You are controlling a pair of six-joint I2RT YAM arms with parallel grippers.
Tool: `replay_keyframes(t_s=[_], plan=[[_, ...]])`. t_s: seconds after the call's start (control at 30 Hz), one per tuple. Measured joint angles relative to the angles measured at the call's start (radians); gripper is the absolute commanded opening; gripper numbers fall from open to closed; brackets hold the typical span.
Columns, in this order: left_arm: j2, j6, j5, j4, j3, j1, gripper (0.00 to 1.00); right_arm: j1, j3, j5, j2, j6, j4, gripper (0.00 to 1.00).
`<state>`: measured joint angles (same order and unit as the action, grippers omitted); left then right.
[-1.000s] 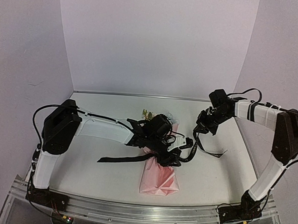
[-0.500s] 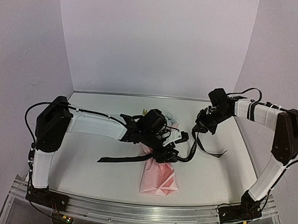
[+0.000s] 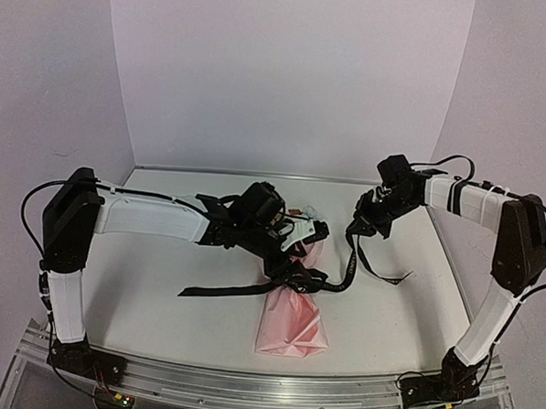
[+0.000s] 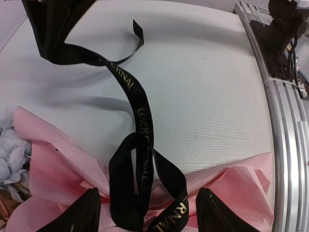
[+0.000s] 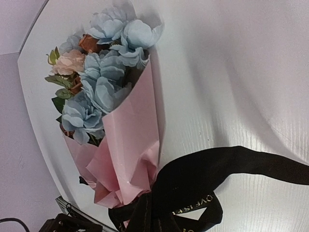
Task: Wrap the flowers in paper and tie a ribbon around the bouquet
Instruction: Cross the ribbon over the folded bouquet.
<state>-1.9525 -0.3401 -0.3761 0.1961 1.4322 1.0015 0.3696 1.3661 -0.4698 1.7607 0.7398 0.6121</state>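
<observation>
Pink paper (image 5: 130,145) encloses the flowers (image 5: 104,72); the bouquet (image 3: 290,320) lies on the table (image 3: 160,254). Tying is in hand: the right gripper (image 3: 355,230) pinches the ribbon (image 4: 140,104) aloft, while the left gripper (image 4: 149,212) gapes astride its loop and is drawing away from it.

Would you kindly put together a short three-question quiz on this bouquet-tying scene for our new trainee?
1. True or false: the long black satin ribbon with light lettering lies flat and straight, clear of the pale pink paper bouquet cone.
2. The left gripper stands open over the cone. The right gripper is shut on: A) the paper, B) the ribbon, C) nothing.
3. Fill in: most blooms at the cone's top are pale ____.
Key: 1 false; 2 B; 3 blue.
</observation>
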Motion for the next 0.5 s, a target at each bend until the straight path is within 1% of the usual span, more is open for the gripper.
replay_keyframes(t_s=[0.1,0.2,0.27,0.4,0.5], plan=[[0.059,0.009,-0.009,-0.043,-0.050,-0.026,0.66,0.005,0.090,-0.039,0.065,-0.009,0.013,0.00],[0.109,0.006,-0.018,-0.086,-0.090,-0.074,0.65,0.023,0.208,-0.106,0.145,-0.021,-0.005,0.00],[0.134,-0.005,-0.025,-0.122,-0.113,-0.111,0.65,0.048,0.260,-0.160,0.169,-0.037,-0.019,0.00],[0.154,-0.032,-0.071,-0.205,-0.152,-0.181,0.66,0.108,0.297,-0.282,0.168,-0.067,-0.030,0.00],[0.154,-0.049,-0.117,-0.236,-0.154,-0.219,0.66,0.148,0.298,-0.371,0.165,-0.086,-0.032,0.00]])
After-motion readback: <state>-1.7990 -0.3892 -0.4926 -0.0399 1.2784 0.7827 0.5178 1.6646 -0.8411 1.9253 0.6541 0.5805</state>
